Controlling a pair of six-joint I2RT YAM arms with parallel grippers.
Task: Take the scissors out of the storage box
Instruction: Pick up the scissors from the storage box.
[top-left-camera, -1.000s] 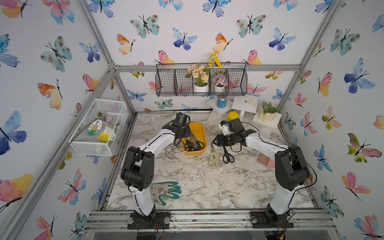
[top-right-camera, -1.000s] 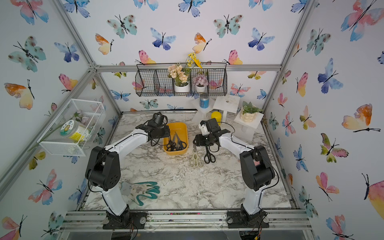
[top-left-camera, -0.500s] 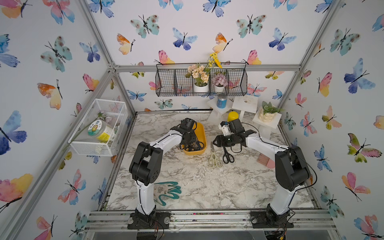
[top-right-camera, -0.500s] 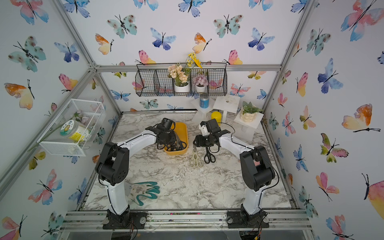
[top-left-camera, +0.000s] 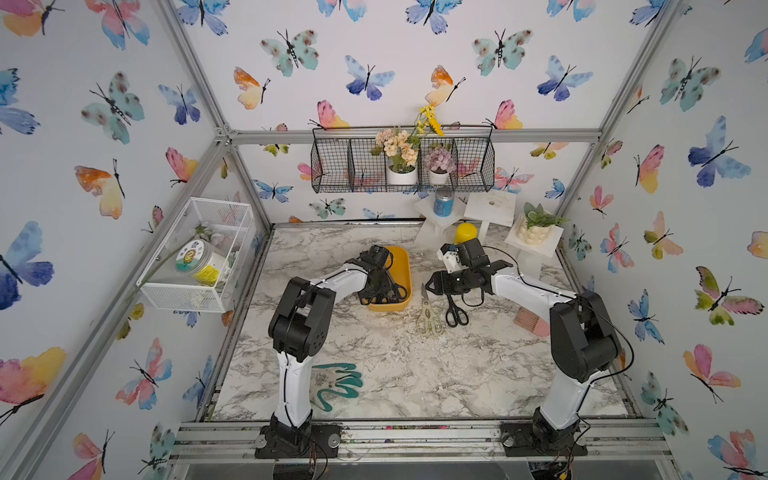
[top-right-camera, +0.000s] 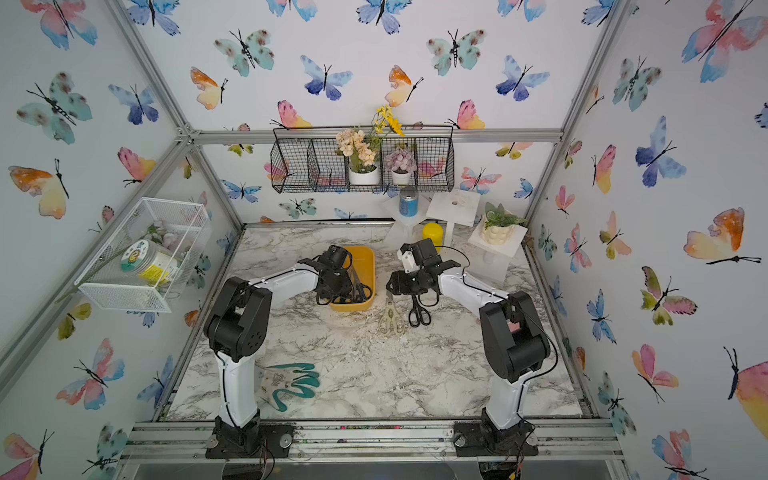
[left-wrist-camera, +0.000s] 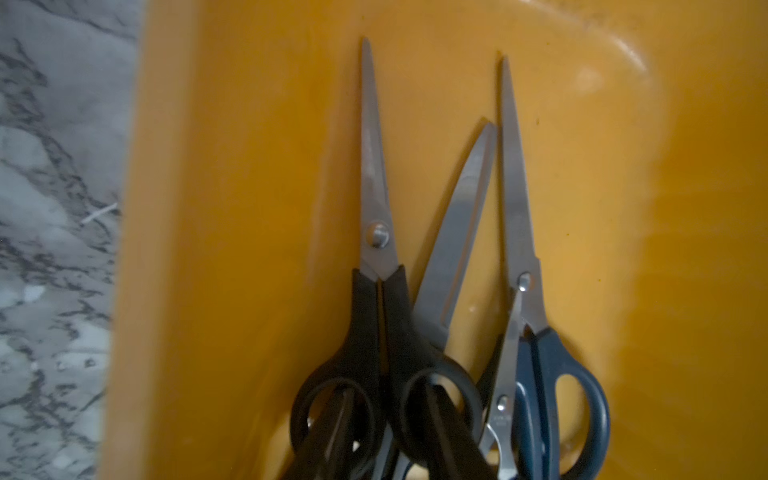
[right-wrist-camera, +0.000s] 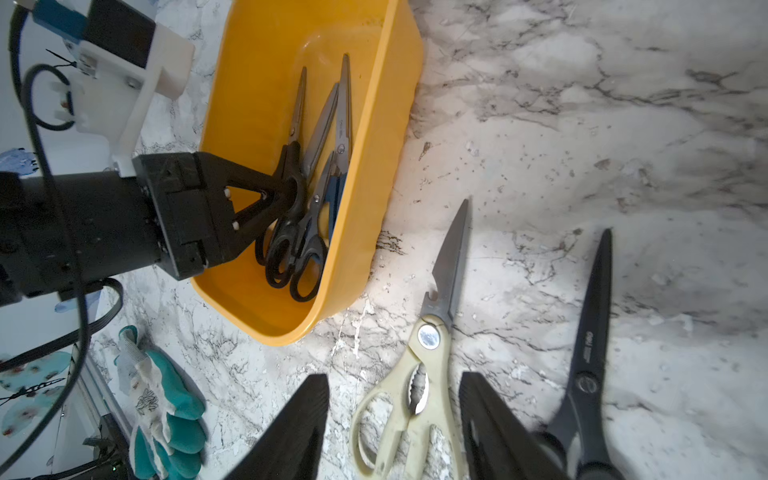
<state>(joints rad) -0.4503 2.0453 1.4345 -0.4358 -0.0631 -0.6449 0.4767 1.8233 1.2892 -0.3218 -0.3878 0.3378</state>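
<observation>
My left claw (right-wrist-camera: 284, 193) has its tips apart at the finger loops of the black-handled scissors (right-wrist-camera: 296, 112) in the storage box (right-wrist-camera: 386, 137); my right claw (right-wrist-camera: 392, 377) hangs half-open, empty.

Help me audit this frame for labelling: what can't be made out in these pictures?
Left gripper: in the right wrist view its tips sit among black handles; whether it grips a pair is unclear.
Pile of scissors in the yellow box: count unclear; handles overlap and the left wrist view's edge cuts them off.
Black scissors outside the box: handles cut off by the right wrist view's edge.
</observation>
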